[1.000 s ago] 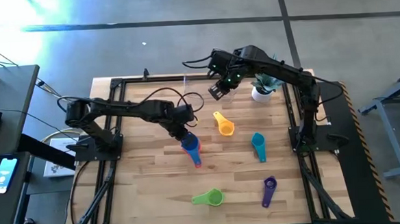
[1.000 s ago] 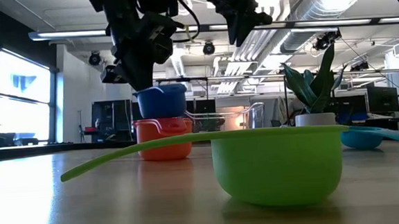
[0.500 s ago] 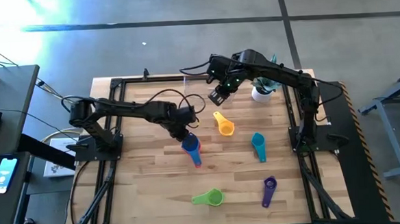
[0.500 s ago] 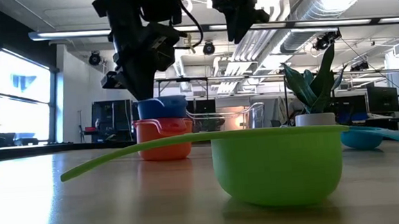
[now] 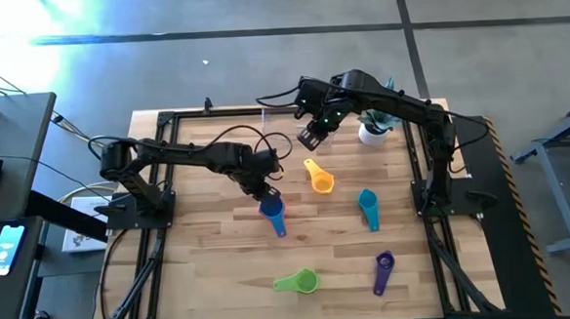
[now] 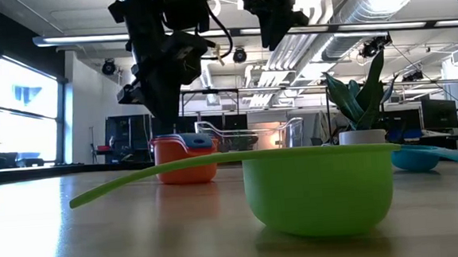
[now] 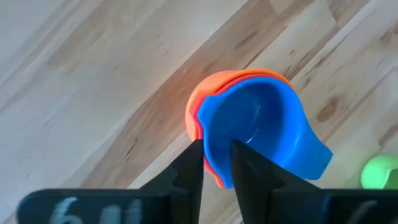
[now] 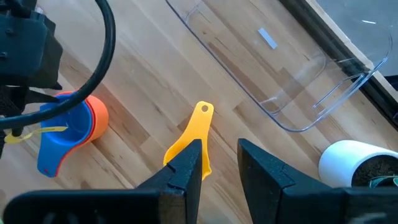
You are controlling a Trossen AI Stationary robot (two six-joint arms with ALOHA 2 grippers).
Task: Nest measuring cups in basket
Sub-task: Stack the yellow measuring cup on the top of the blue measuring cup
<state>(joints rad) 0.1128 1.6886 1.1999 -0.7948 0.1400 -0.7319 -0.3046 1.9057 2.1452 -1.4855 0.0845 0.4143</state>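
and there it goes: the blue cup (image 6: 191,139) has dropped right down into the orange cup (image 6: 186,161), where a second ago it rode high above the orange rim in the low view. only a thin blue edge shows over the orange now. the left gripper (image 7: 216,163) has loosened; its fingers straddle the blue cup's rim with a small gap, no longer pinching it. from above, the nested stack of blue, red and orange cups sits mid-table with the blue handle (image 5: 279,225) pointing toward the front edge. the right gripper (image 8: 220,163) hasn't budged since half a second ago, hovering above the yellow cup (image 8: 189,139), fingers apart and grasping nothing. the basket (image 8: 267,74) lies at the back of the table, no cups in it. teal cup (image 5: 368,207), green cup (image 5: 299,282) and purple cup (image 5: 384,271) lie where they were.
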